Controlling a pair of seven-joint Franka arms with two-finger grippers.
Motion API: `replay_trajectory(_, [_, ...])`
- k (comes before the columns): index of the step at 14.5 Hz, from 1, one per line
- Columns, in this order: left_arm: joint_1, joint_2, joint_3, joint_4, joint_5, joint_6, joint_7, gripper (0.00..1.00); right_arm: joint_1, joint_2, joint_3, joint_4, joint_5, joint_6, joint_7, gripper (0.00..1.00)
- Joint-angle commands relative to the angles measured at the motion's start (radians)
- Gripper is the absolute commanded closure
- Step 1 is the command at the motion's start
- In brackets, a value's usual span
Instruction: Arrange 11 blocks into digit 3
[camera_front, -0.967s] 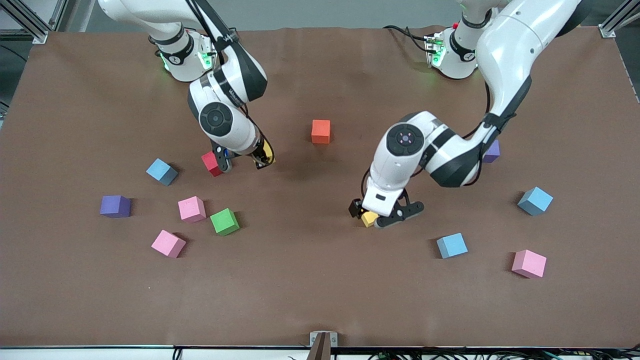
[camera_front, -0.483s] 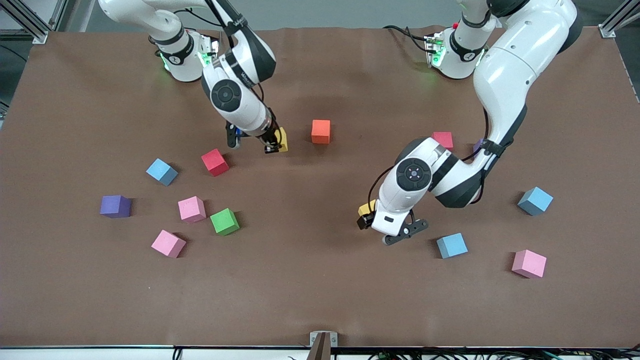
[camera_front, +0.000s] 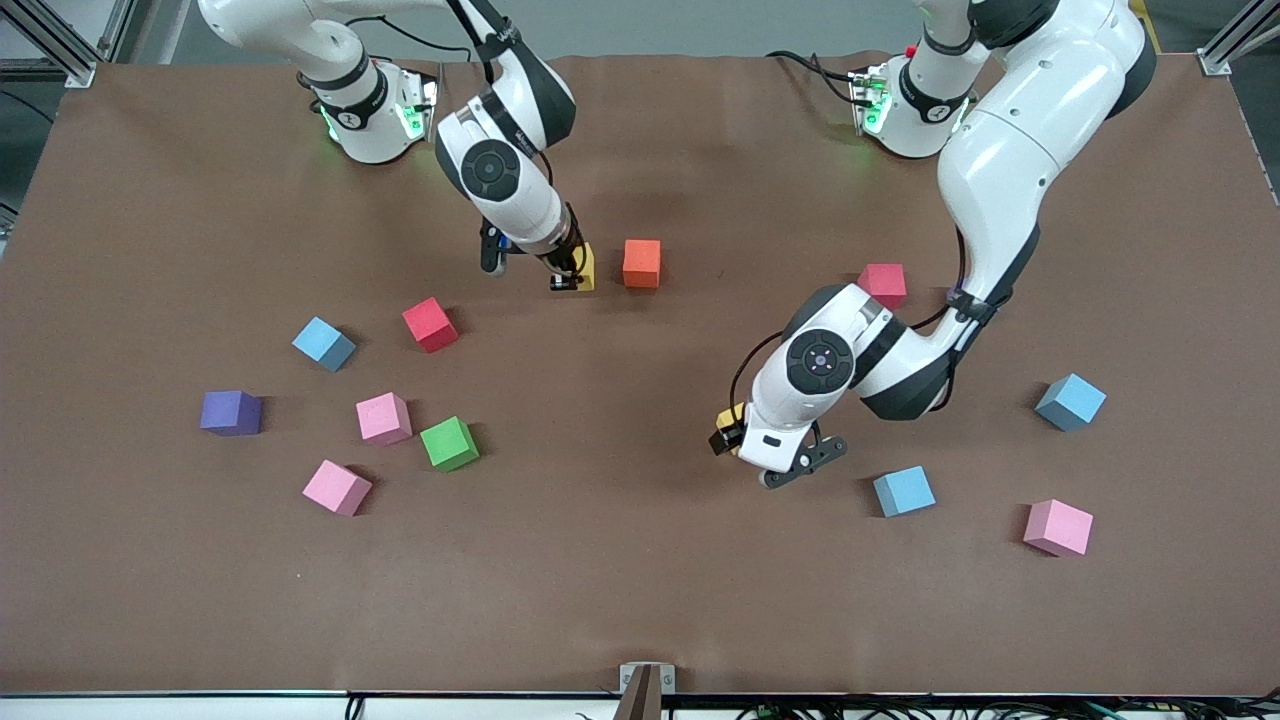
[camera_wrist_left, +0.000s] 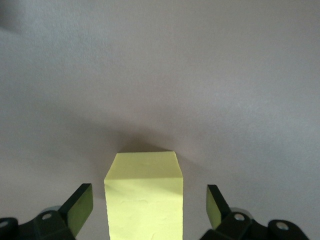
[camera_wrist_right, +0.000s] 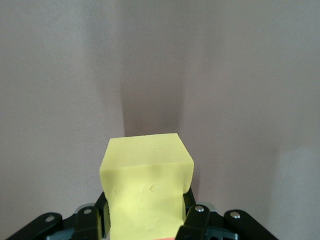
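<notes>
My right gripper (camera_front: 568, 272) (camera_wrist_right: 145, 222) is shut on a yellow block (camera_front: 586, 266) (camera_wrist_right: 147, 175), held low over the mat right beside the orange block (camera_front: 641, 262), on the side toward the right arm's end. My left gripper (camera_front: 762, 455) (camera_wrist_left: 150, 202) is open and straddles a second yellow block (camera_front: 733, 414) (camera_wrist_left: 144, 192) that rests on the mat, with a gap showing on each side. Loose blocks lie around: red (camera_front: 430, 324), light blue (camera_front: 323, 343), pink (camera_front: 384, 418), green (camera_front: 449, 443), pink (camera_front: 337, 487).
Toward the left arm's end lie a red block (camera_front: 885, 284), two light blue blocks (camera_front: 904, 490) (camera_front: 1070, 401) and a pink block (camera_front: 1057, 527). A purple cube (camera_front: 231, 412) sits toward the right arm's end. Brown mat (camera_front: 640, 580) covers the table.
My right arm carried its yellow block from beside the red block over to the orange block. My left arm's hand shifted a little around its yellow block, uncovering the red block near its elbow.
</notes>
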Motion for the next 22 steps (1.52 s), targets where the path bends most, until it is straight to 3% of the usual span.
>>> replay_trajectory(1, [-0.029, 0.019, 0.012, 0.010, -0.011, -0.019, -0.027, 0.00, 0.037, 0.043, 0.000, -0.017, 0.023, 0.081, 0.015, 0.97])
replay_trajectory(4, [-0.032, 0.029, 0.014, 0.007, -0.011, -0.021, -0.037, 0.01, 0.038, 0.052, -0.001, -0.015, 0.026, 0.091, 0.015, 0.97])
replay_trajectory(7, [-0.027, 0.023, 0.014, -0.002, -0.011, -0.027, -0.043, 0.10, 0.053, 0.070, -0.001, -0.015, 0.092, 0.133, 0.024, 0.97])
replay_trajectory(16, [-0.020, 0.001, 0.014, 0.004, -0.011, -0.070, -0.084, 0.11, 0.083, 0.077, -0.001, -0.015, 0.100, 0.138, 0.058, 0.97])
replay_trajectory(18, [-0.023, 0.003, 0.012, 0.006, -0.011, -0.070, -0.093, 0.17, 0.083, 0.081, -0.001, -0.014, 0.103, 0.143, 0.058, 0.97])
replay_trajectory(22, [-0.027, 0.004, 0.012, 0.003, -0.013, -0.071, -0.106, 0.43, 0.084, 0.092, -0.001, -0.009, 0.112, 0.161, 0.058, 0.97])
